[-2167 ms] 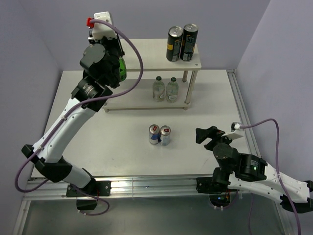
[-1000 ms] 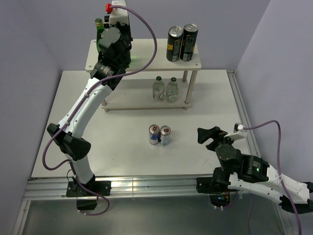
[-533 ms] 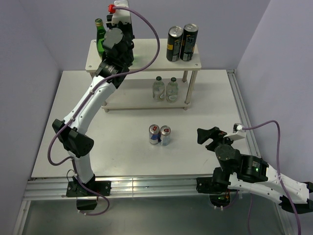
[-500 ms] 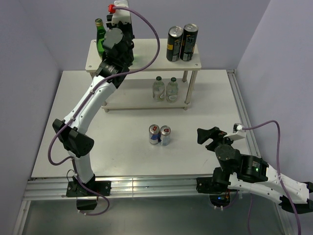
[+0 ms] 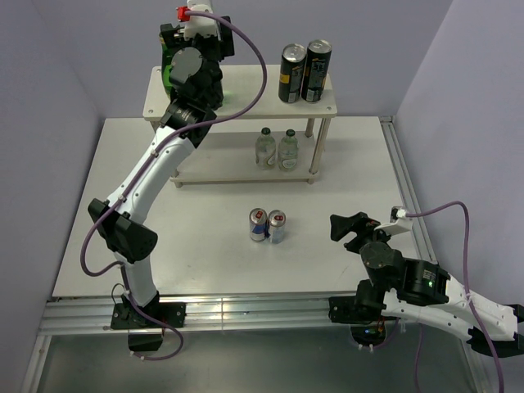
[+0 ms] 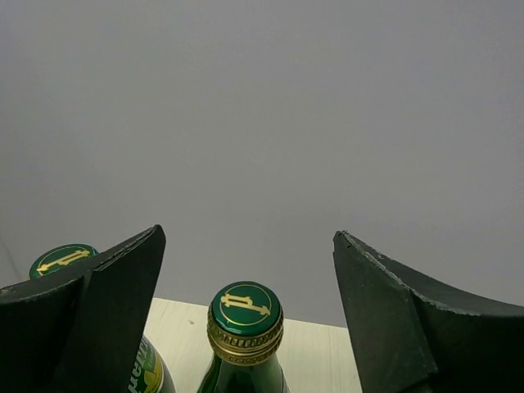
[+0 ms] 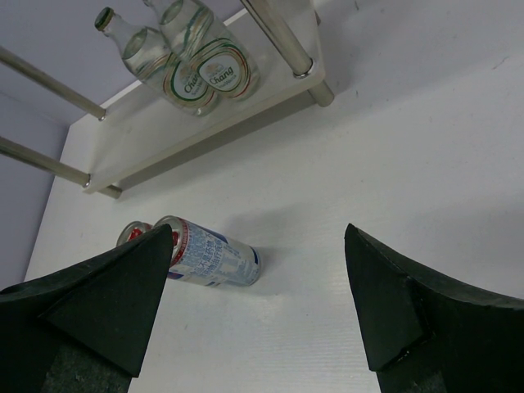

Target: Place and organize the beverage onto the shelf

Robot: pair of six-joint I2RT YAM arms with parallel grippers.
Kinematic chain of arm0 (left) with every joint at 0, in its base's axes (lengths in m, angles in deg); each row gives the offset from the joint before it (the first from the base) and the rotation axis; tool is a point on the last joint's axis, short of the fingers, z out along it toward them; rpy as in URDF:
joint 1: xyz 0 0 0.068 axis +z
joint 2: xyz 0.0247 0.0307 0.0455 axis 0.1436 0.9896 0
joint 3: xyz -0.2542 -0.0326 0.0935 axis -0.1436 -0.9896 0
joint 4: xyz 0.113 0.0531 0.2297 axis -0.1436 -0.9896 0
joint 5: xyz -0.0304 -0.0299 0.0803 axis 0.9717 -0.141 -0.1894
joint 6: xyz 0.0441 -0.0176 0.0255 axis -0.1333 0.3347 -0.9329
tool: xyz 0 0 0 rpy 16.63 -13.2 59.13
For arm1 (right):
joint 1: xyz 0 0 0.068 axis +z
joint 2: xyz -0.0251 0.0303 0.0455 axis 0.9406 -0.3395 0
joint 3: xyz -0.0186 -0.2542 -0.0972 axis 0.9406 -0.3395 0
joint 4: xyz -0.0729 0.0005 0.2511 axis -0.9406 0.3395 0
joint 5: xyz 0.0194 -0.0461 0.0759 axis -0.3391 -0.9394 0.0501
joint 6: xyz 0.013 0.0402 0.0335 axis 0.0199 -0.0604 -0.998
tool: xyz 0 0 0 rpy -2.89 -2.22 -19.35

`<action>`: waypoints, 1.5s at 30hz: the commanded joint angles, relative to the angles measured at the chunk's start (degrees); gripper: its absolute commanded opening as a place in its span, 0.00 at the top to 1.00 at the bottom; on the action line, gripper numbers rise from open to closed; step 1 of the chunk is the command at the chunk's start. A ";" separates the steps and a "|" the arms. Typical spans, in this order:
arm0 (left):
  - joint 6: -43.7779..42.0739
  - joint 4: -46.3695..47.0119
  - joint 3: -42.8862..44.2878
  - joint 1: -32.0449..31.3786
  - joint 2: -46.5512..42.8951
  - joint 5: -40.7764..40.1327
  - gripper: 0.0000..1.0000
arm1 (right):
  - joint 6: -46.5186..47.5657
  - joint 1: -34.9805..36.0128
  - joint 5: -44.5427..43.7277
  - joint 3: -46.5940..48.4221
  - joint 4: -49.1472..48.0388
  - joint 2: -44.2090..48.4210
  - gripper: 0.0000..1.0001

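Observation:
The shelf (image 5: 246, 92) stands at the back of the table. My left gripper (image 5: 195, 37) is over the back left corner of its top board and is open. In the left wrist view a green glass bottle (image 6: 244, 327) stands upright on the board between the fingers (image 6: 123, 303), touching neither. A second green bottle (image 6: 61, 259) stands just left of it, partly behind the left finger. Two clear green-capped bottles (image 5: 277, 149) stand on the lower board. Two silver-blue-red cans (image 5: 268, 226) stand together mid-table. My right gripper (image 5: 352, 225) is open, low, right of the cans (image 7: 209, 254).
Two tall dark cans (image 5: 304, 72) stand on the right end of the shelf's top board. A purple wall rises close behind the shelf. A metal rail (image 5: 401, 176) runs along the table's right edge.
My left gripper has opened and let go of the green bottle, which now stands on the top board beside the other one. The right arm has not moved.

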 commanded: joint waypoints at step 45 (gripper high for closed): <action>65.76 -27.76 -79.89 -46.53 -40.28 -12.67 0.01 | -1.20 0.28 -2.21 0.52 -0.19 -3.26 0.09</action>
